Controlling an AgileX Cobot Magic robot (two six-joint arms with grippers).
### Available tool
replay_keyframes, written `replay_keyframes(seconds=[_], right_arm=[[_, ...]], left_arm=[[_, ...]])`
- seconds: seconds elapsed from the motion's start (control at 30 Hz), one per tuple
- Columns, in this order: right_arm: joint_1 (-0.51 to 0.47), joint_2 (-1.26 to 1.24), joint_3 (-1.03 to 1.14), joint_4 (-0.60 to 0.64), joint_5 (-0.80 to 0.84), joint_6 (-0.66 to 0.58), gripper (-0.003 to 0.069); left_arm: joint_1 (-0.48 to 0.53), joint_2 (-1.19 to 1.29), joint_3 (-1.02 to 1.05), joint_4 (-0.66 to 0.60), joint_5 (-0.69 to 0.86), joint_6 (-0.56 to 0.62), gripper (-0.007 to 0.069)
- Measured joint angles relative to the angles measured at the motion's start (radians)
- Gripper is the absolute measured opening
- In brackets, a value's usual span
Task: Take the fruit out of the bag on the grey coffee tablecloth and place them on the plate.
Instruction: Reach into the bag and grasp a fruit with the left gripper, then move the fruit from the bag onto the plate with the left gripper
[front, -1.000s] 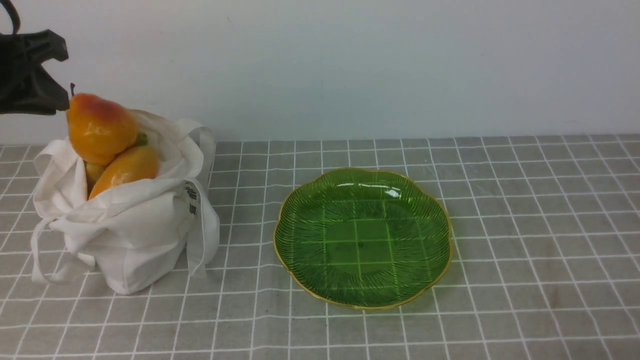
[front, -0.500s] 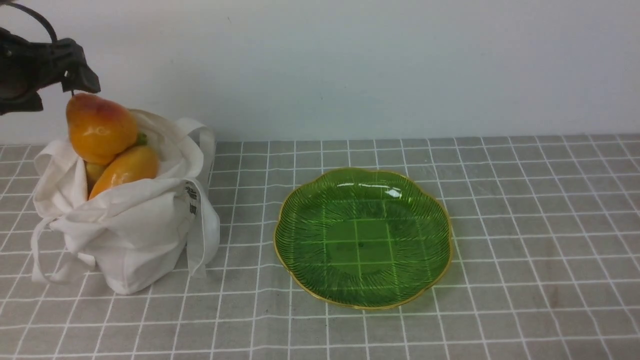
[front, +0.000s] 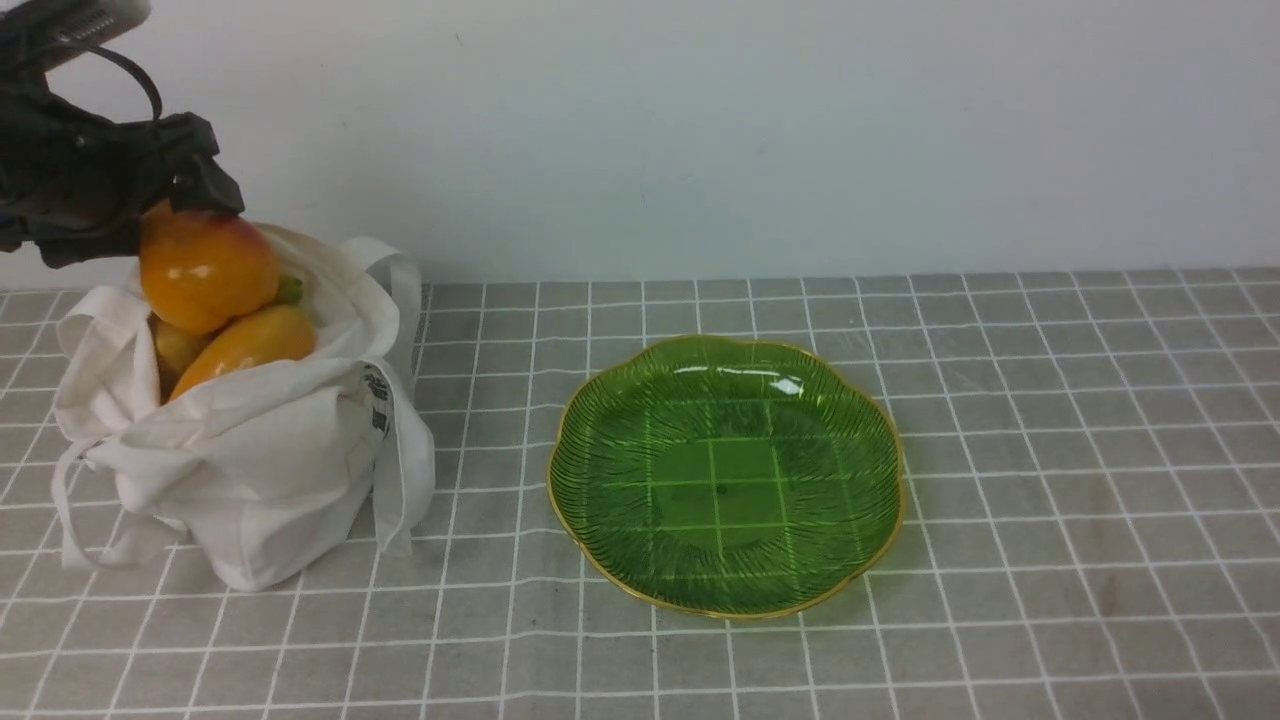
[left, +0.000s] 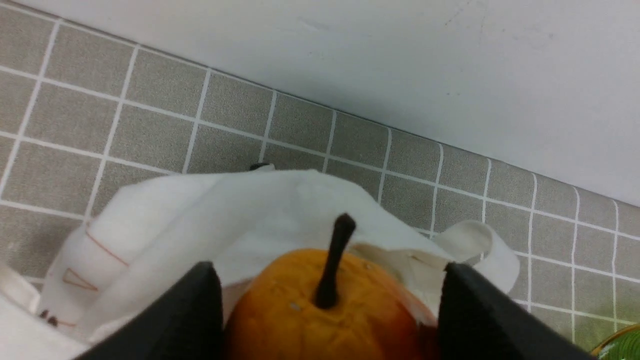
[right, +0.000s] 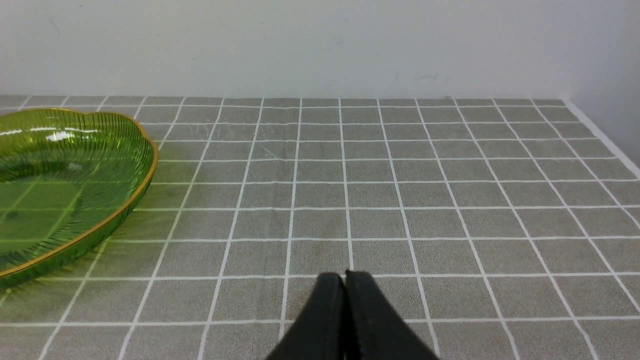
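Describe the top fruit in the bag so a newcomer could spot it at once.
At the left end of the grey checked tablecloth sits a white cloth bag, its mouth full of fruit. The pear is topmost, between the left gripper's jaws. Unlike the longer orange mango just below, it is rounder, red-blushed, with a dark stem.

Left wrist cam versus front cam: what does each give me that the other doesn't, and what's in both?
Left wrist only: the pear's dark stem, standing between the fingers of the left hand, which flank the pear; whether they grip it is unclear. Front only: the orange mango under the pear, the bag's printed tag, nearly the whole empty plate. Both: pear, white bag, left hand, gridded cloth, plus a sliver of plate in the wrist view.
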Motion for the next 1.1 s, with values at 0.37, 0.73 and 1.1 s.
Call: replay_keyframes(seconds=[0.37,0.73,1.1], right_arm=[[0.0,0.0,0.0,0.0,0.0,0.0,-0.0014],[0.0,0.0,0.0,0.0,0.0,0.0,-0.0014],[0.0,0.0,0.0,0.0,0.0,0.0,-0.0014]], left_arm=[[-0.008,-0.182,0.0,-0.049,0.039,0.105,0.0475],[-0.357,-0.251,0.0,-0.259,0.268,0.439,0.0435],[-0.695,0.074,0.0,-0.238,0.042,0.522,0.0433]])
